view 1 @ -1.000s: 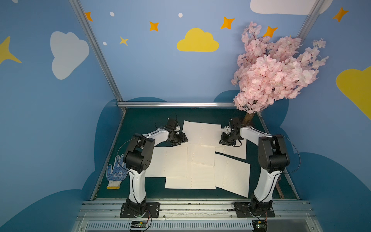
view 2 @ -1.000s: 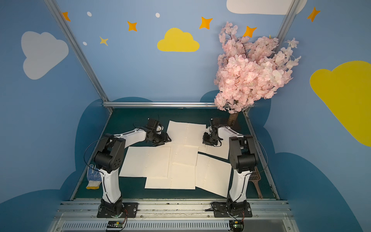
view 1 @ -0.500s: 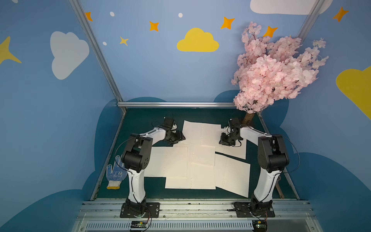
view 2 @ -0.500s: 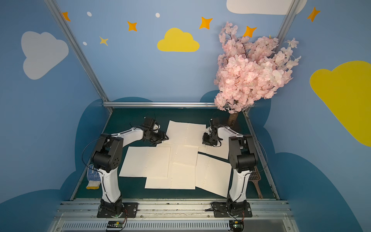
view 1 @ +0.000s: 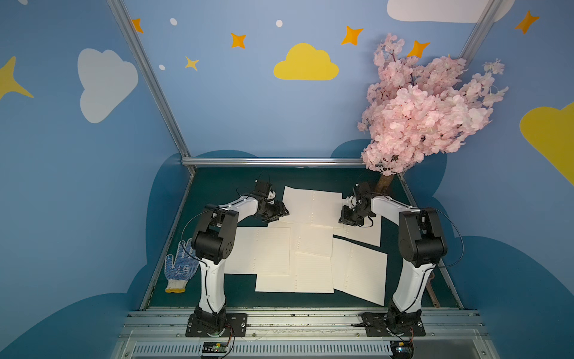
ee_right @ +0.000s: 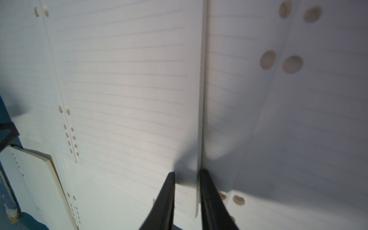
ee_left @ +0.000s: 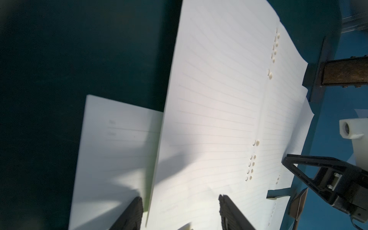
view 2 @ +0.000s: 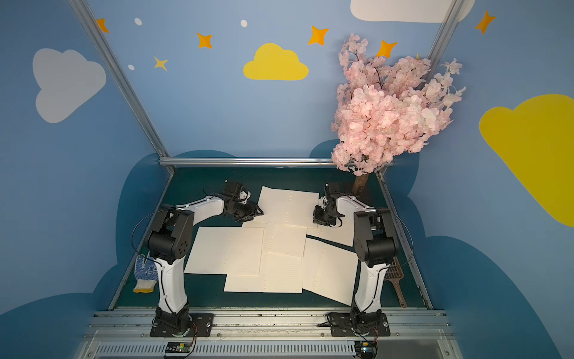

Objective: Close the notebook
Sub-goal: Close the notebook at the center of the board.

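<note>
Right now the notebook [view 1: 312,203] lies open at the far middle of the table [view 1: 217,186]. Both arms reach forward low, flanking it. The left gripper [ee_left: 180,198] is spread wide over its edge. The right gripper [ee_right: 188,173] is narrow around a page edge; I can't tell if it's pinching.

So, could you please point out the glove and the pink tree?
glove [view 1: 180,269], in a top view, on its palm.
pink tree [view 1: 425,124], in a top view, on its blossoms.
</note>
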Robot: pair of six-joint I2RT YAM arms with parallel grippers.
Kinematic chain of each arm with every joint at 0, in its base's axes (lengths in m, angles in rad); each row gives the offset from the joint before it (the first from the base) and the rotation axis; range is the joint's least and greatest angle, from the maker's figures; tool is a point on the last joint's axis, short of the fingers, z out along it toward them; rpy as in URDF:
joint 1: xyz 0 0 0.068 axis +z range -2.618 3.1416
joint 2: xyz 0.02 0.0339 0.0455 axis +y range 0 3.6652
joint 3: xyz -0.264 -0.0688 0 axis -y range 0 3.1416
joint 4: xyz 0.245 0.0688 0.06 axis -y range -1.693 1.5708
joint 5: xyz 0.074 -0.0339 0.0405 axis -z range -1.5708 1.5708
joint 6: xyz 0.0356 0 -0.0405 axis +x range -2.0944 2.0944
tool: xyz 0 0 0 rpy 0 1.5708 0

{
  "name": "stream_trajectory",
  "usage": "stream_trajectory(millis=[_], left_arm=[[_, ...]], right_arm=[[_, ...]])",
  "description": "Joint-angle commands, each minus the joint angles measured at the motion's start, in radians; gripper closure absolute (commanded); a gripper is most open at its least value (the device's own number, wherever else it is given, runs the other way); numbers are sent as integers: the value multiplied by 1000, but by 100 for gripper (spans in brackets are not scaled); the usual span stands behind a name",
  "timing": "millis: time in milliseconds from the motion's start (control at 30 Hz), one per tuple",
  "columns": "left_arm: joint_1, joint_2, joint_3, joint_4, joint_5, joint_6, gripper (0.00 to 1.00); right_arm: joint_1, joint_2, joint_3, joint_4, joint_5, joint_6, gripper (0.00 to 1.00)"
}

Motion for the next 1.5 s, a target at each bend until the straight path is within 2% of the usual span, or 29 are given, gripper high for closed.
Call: stream_trajectory(millis=[0, 233, 633, 1467], left_arm=[[3, 19, 21, -9, 35, 13, 37], [3, 27, 30, -13, 59, 18, 39], [4, 8, -4, 53, 138, 19, 49], [30, -55, -77, 135, 178, -1, 47]], right_arm=[[8, 25, 30, -27, -19, -9, 76], [10, 30, 29, -27, -29, -8, 77], [13, 35, 31, -28, -42, -12, 77], [20, 38, 26, -22, -55, -15, 77]])
